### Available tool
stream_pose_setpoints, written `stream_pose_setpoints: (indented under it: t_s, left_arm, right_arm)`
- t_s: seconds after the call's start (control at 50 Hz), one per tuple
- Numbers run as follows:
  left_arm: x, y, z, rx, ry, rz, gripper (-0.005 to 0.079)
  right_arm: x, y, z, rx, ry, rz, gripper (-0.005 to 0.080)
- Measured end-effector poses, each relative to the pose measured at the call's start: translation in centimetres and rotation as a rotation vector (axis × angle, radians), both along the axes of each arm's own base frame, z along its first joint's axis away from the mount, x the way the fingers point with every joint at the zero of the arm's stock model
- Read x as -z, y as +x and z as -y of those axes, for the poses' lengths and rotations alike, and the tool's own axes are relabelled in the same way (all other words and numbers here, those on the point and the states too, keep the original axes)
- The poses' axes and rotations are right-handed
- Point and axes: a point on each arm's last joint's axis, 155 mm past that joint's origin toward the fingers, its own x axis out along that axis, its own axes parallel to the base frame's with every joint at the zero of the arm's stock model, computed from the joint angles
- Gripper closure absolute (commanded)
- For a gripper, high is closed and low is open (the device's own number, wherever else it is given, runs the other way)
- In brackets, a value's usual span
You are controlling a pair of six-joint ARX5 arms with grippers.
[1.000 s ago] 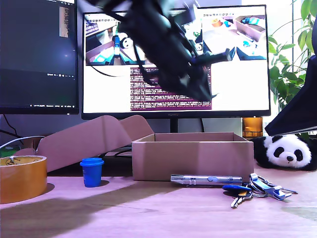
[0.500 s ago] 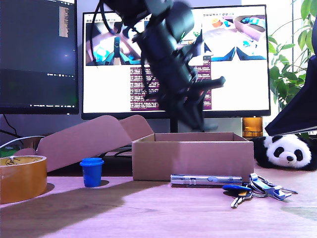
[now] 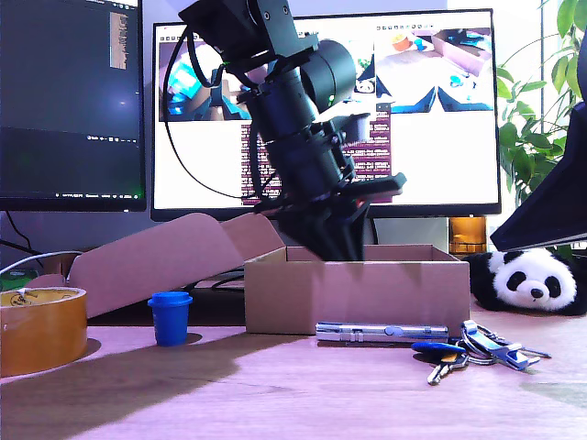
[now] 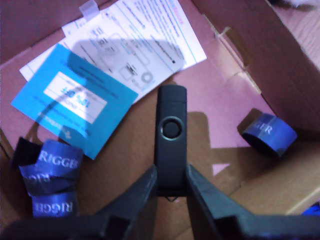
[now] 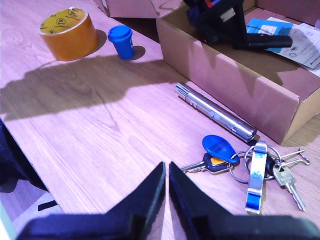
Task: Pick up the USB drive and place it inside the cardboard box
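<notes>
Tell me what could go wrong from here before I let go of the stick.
My first gripper pinches only the tail of the USB drive, so it could pivot or slip early. Below it the cardboard box holds leaflets and blue ribbon rolls; the drive may land on them, possibly sliding beneath.

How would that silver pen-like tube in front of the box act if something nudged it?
The silver tube looks round and smooth, lying flat on the wooden table, so a sideways nudge would probably make it roll. It appears rigid metal, so it likely would not bend. The cardboard box close behind it would probably stop it rolling that way.
</notes>
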Motion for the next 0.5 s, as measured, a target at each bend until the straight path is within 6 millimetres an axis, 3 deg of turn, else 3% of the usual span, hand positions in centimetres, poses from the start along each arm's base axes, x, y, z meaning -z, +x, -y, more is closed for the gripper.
stream_pose_setpoints:
  t_s: [0.14,0.26,0.42,0.5]
  left_arm:
    - [-0.03,0.05,0.05,0.0,-0.002,0.002,0.0557]
    - [-0.22,0.25,0.27,0.0,-0.012,0.012,0.0542]
    - [-0.36,0.35,0.47,0.003,-0.022,0.016,0.0555]
    - [-0.39,0.33,0.51,0.017,-0.018,0.023,0.0627]
  right_arm:
    - [0.02,-0.01,0.0,0.0,0.0,-0.001,0.0765]
    - [0.03,-0.02,0.01,0.0,-0.001,-0.001,0.0765]
    - [0.04,-0.02,0.02,0.0,-0.001,-0.002,0.0765]
    - [0.04,0.11,0.13,0.008,-0.004,0.002,0.0765]
